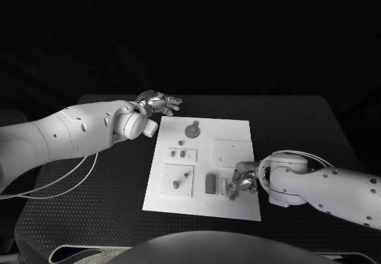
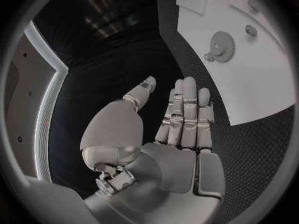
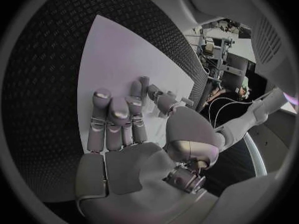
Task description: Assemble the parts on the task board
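The white task board (image 1: 238, 132) lies in the middle of the table. A grey gear (image 1: 193, 130) sits at its far end, and in the left wrist view the gear (image 2: 221, 45) shows on the board (image 2: 261, 89). Small pegs (image 1: 181, 154) stand on a raised plate, more on a nearer plate (image 1: 179, 180). A dark block (image 1: 210, 184) lies near the front. My right hand (image 1: 242, 183) hovers low over the board's near right, just right of the block; its fingers (image 3: 115, 119) are curled over the board (image 3: 112, 55) with nothing in them. My left hand (image 1: 159, 103) hangs open beyond the far left corner, its fingers (image 2: 186, 109) empty.
A square raised plate (image 1: 233, 150) sits on the board's right half, just beyond my right hand. A white cable (image 1: 67, 184) loops over the black table (image 1: 95, 220) on the left.
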